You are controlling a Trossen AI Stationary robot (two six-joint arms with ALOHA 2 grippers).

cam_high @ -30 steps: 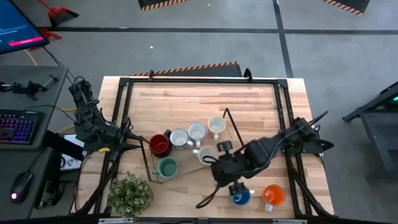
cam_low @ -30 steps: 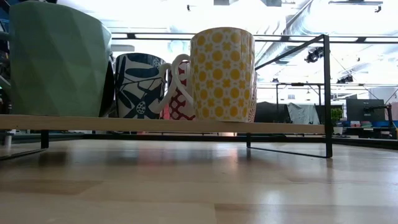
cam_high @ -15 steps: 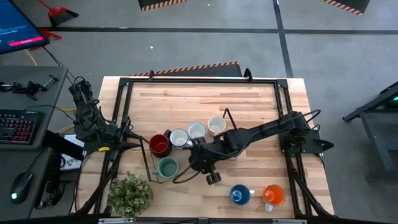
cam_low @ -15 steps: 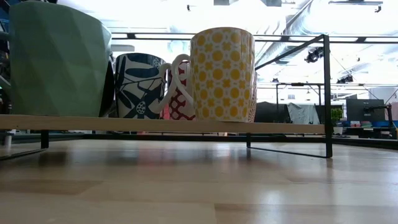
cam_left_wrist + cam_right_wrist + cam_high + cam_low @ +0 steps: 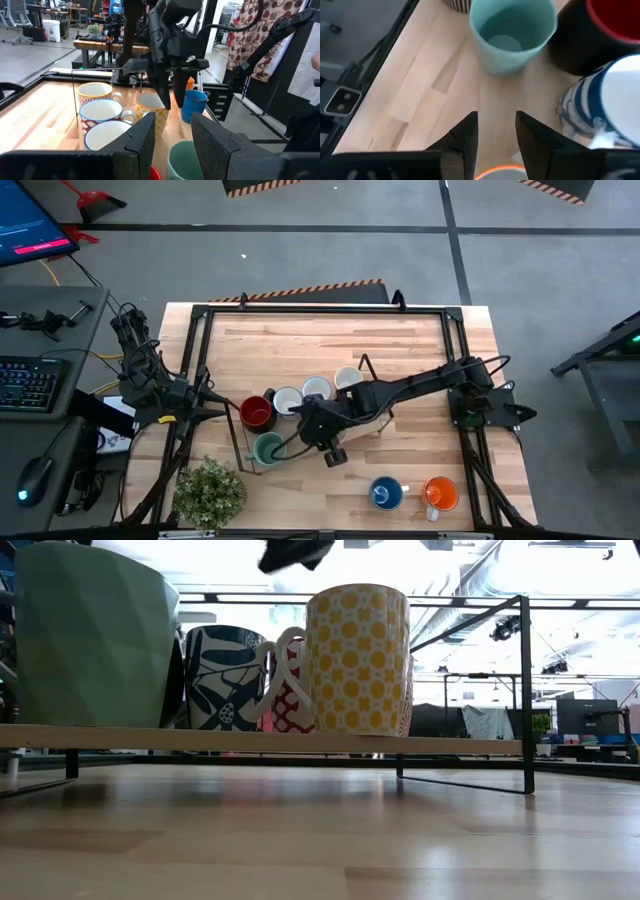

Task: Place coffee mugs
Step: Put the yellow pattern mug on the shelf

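The mugs sit in two groups in the high view. Centre of frame: red mug, white mug, second white mug, cream mug in a rising row, with the teal mug just below them. Lower right: blue mug and orange mug, side by side, well apart from the cluster.

My right pincer hangs over the cluster, just right of the teal mug; fingers part-open in my right wrist view, nothing between them. My left pincer waits at centre left, beside the red mug, fingers apart and empty in the left wrist view.

The low view shows the patterns: a faceted green mug at left, a blue leaf-print mug, a yellow-dotted mug at centre, all on a thin raised shelf. My left wrist view shows my right arm coming down over the mugs at upper centre. My right wrist view looks straight down into the teal mug, upper centre.

Surface: light wooden table with a black frame round it. Potted plant lower left. Room: grey floor, keyboard at the left edge.
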